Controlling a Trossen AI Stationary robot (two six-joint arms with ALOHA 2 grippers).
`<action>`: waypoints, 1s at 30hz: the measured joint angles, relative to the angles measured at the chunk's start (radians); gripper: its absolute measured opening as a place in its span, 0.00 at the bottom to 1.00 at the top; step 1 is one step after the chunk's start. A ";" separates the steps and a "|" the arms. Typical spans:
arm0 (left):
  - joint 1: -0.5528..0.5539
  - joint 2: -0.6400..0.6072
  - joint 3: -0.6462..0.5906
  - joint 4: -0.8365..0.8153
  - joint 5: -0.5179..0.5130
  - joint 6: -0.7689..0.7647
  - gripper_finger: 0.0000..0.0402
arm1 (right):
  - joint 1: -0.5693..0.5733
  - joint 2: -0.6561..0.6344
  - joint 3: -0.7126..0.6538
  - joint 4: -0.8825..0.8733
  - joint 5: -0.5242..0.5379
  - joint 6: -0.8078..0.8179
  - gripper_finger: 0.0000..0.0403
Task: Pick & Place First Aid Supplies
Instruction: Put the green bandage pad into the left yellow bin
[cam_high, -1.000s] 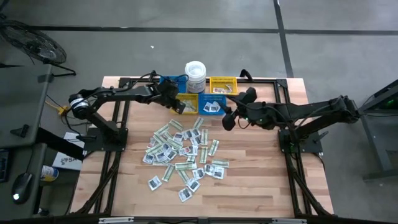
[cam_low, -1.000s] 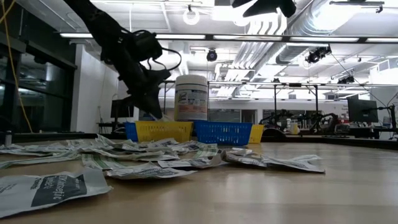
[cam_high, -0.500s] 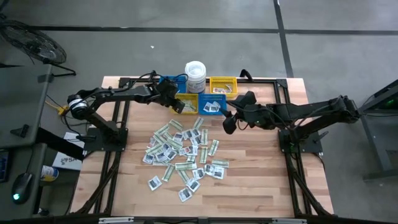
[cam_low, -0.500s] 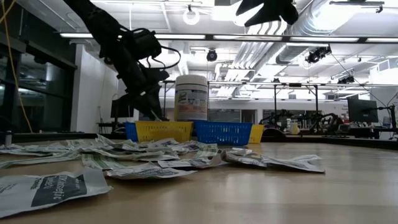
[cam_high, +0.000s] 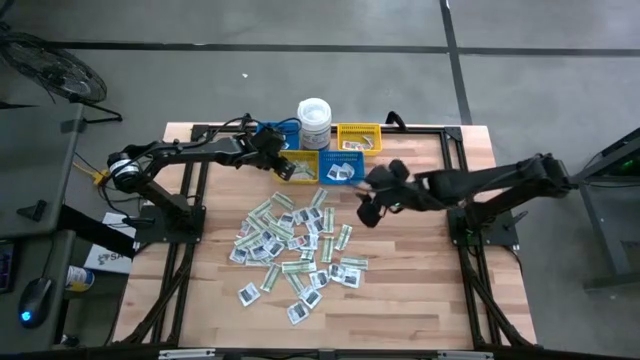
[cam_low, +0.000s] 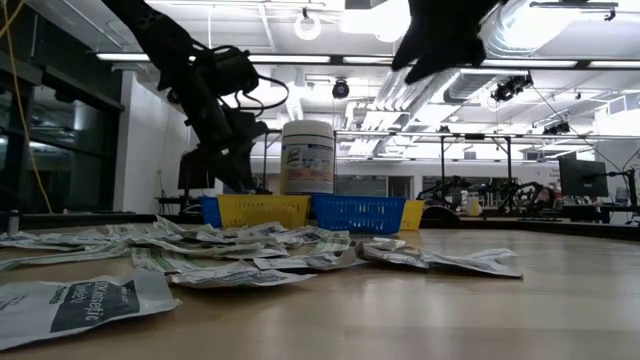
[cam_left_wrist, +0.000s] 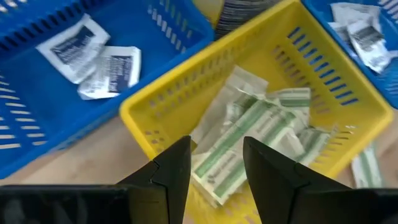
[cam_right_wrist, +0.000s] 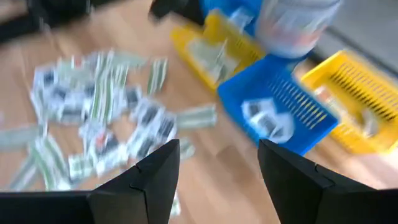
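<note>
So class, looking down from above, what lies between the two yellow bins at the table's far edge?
In the high view, a blue bin holding white packets lies between the yellow bins, the white tub behind it.

left pincer (cam_left_wrist: 214, 168) open, low | right pincer (cam_right_wrist: 217, 168) open, raised

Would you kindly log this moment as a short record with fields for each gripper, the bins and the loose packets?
left gripper: open, empty, over the yellow bin holding green-and-white strips
right gripper: open, empty, above the table near the packet pile
blue bins: hold white square packets
white tub: upright behind the bins
</note>
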 joint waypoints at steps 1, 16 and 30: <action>0.000 0.000 0.000 0.000 -0.008 0.000 0.37 | 0.000 0.021 0.000 -0.002 -0.021 -0.001 0.52; -0.103 -0.186 0.029 0.032 0.137 -0.013 0.37 | 0.000 0.347 0.000 -0.021 -0.267 -0.004 0.52; -0.401 -0.246 0.028 0.013 -0.041 -0.101 0.37 | -0.018 0.488 0.000 0.088 -0.291 -0.222 0.52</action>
